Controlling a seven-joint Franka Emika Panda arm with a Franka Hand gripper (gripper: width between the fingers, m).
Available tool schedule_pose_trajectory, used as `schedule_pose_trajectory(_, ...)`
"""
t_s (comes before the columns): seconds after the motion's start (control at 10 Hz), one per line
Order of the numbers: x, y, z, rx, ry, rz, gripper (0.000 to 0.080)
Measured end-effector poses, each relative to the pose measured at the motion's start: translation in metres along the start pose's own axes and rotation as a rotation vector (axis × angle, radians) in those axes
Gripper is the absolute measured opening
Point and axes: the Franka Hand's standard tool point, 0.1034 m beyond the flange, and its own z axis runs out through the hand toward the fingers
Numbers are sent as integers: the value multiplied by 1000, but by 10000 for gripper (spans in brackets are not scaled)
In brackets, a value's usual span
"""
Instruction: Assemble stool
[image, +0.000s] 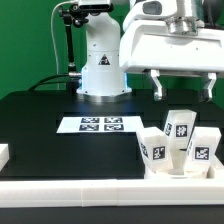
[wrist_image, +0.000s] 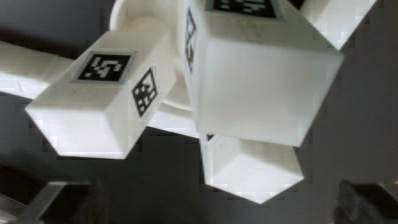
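The white stool parts stand at the exterior view's right front. Three blocky legs (image: 180, 128) (image: 155, 150) (image: 201, 152) with black-and-white tags rise upright, close together, over a low white seat (image: 172, 168). I cannot tell whether they are joined to it. My gripper (image: 182, 88) hangs above them, open and empty, clear of the leg tops. In the wrist view the legs fill the picture: one large tagged leg (wrist_image: 267, 70), one tagged leg (wrist_image: 98, 100) and a third leg end (wrist_image: 258, 170). My dark fingertips (wrist_image: 39, 200) stand wide apart at the edges around my gripper (wrist_image: 210, 205).
The marker board (image: 100, 124) lies flat in the middle of the black table. The robot base (image: 100, 70) stands behind it. A long white rail (image: 90, 195) runs along the front edge. A small white block (image: 3, 155) sits at the exterior view's left edge.
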Motion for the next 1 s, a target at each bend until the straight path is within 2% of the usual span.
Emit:
schedule_pose_trajectory(0.2, -5, -6, 5, 32, -174, -8, 649)
schedule_pose_trajectory(0.3, -3, -1, 6, 32, -194, -7, 649)
schedule_pose_trajectory(0.4, -13, 0, 7, 45, -286, 0, 649)
schedule_pose_trajectory(0.6, -12, 1, 4, 64, -424, 6, 649)
schedule_pose_trajectory(1.0, -11, 0, 5, 69, -438, -28, 649)
